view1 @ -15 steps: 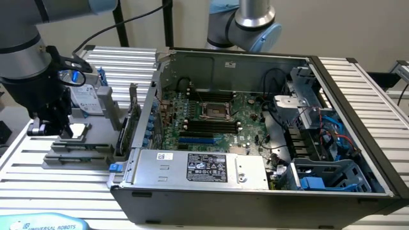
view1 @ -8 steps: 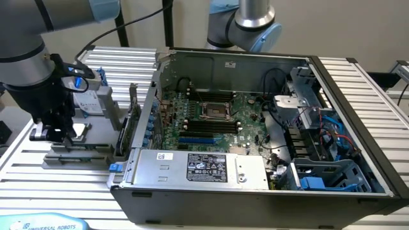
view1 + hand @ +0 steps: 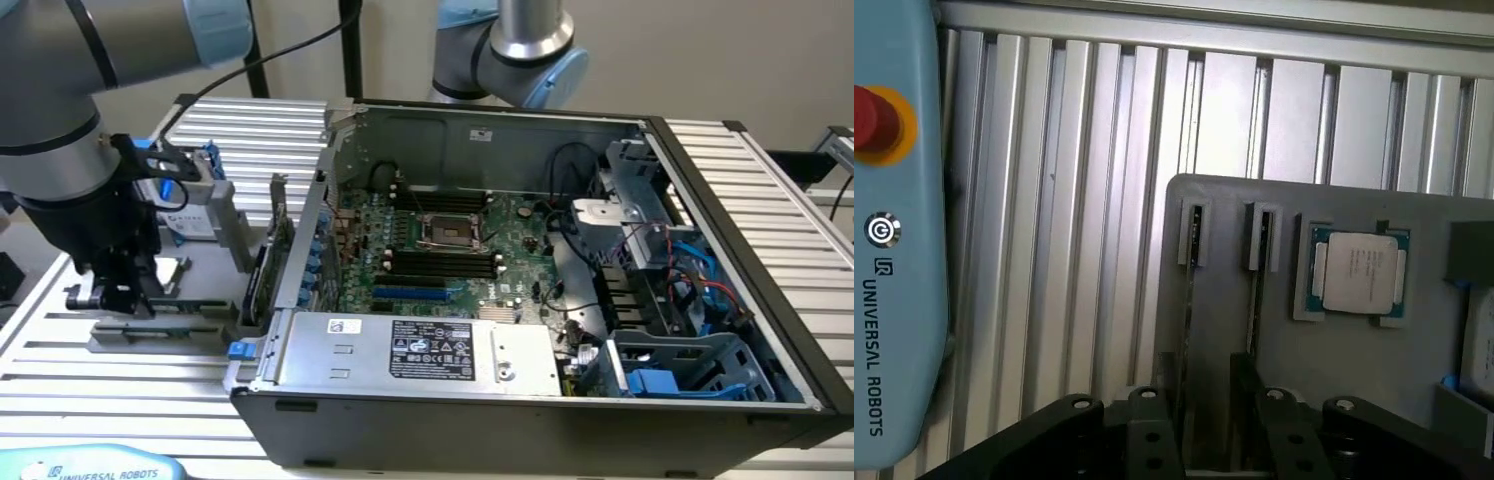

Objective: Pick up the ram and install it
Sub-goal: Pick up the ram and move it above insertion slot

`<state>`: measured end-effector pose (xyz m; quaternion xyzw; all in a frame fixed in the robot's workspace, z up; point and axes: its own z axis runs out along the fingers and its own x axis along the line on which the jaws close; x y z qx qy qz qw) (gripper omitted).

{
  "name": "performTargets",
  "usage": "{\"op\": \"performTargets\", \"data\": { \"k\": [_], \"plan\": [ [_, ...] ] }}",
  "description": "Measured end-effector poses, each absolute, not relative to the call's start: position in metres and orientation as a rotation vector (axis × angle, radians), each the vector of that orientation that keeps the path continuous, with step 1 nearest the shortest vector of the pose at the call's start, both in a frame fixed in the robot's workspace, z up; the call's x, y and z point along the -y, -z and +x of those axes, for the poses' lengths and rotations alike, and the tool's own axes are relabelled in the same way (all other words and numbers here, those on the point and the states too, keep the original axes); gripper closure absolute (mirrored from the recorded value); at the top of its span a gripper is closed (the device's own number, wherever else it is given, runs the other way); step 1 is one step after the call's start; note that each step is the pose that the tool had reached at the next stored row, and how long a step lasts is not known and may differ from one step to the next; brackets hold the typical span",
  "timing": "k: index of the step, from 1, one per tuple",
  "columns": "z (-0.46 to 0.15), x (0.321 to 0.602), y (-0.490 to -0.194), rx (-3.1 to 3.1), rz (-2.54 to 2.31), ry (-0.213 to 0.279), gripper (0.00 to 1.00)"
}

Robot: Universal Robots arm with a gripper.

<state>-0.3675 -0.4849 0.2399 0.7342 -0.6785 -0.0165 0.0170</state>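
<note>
Ribbed aluminium table (image 3: 120,400) before a plain pale wall (image 3: 694,60), bearing an open computer case (image 3: 400,430) and, to the exterior view's left of it, a grey parts holder (image 3: 1354,370); gripper (image 3: 1207,370) low over the holder, fingers (image 3: 1244,395) spread apart, gripping nothing, the ram (image 3: 1189,310) standing on edge in a holder slot between them, contact not discernible.

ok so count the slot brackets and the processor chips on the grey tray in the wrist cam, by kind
slot brackets: 2
silver processor chip: 1
total on the grey tray: 3
</note>
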Motion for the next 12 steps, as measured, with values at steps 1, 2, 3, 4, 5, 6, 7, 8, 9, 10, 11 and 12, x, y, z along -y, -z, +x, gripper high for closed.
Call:
{"op": "performTargets", "data": {
  "k": [1,2,3,4,5,6,7,8,9,10,11,12],
  "plan": [
    [-0.367,0.486,-0.238,2.109,2.282,0.051,0.64],
    [-0.367,0.487,-0.236,2.109,2.282,0.051,0.64],
    [-0.367,0.487,-0.235,2.109,2.282,0.051,0.64],
    [-0.367,0.488,-0.233,2.109,2.282,0.051,0.64],
    [-0.366,0.489,-0.231,2.109,2.282,0.051,0.64],
    [-0.366,0.490,-0.229,2.109,2.282,0.051,0.64],
    [-0.365,0.491,-0.227,2.109,2.282,0.051,0.64],
    [-0.365,0.491,-0.225,2.109,2.282,0.051,0.64],
    [-0.364,0.492,-0.224,2.109,2.282,0.051,0.64],
    [-0.364,0.492,-0.222,2.109,2.282,0.051,0.64],
    [-0.363,0.492,-0.220,2.109,2.282,0.051,0.64],
    [-0.363,0.492,-0.218,2.109,2.282,0.051,0.64]
  ]
}}
